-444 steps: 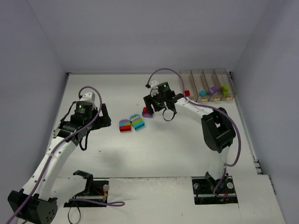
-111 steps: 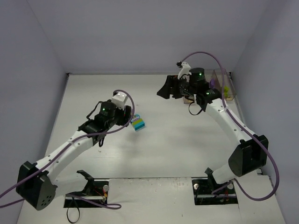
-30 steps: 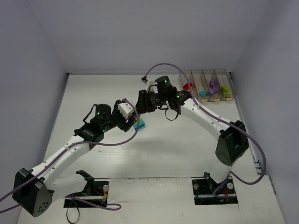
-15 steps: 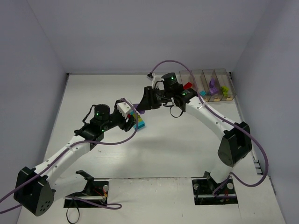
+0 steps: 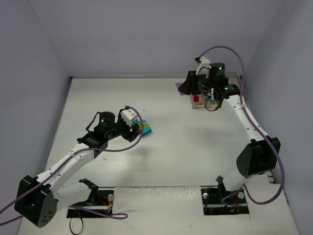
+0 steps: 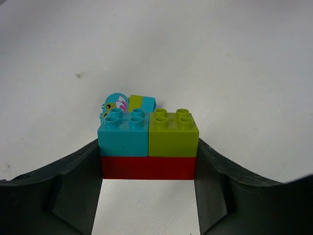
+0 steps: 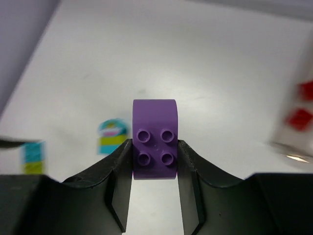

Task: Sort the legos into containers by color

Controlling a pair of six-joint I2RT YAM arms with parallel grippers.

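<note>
The right gripper (image 7: 154, 159) clamps a purple brick (image 7: 154, 138), studs facing the camera; a teal-and-lime brick (image 7: 113, 136) lies on the counter (image 7: 205, 68) below.

purple brick (image 7: 154, 139): gripped | teal-lime-red stack (image 6: 148, 147): gripped | rounded stack (image 7: 113, 137): lying flat

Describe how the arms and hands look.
Both alike: the left arm and right arm have white links, black joints, a green light near the wrist and a looping purple cable. The left hand and right hand have two dark, matte, wedge-shaped fingers.
</note>
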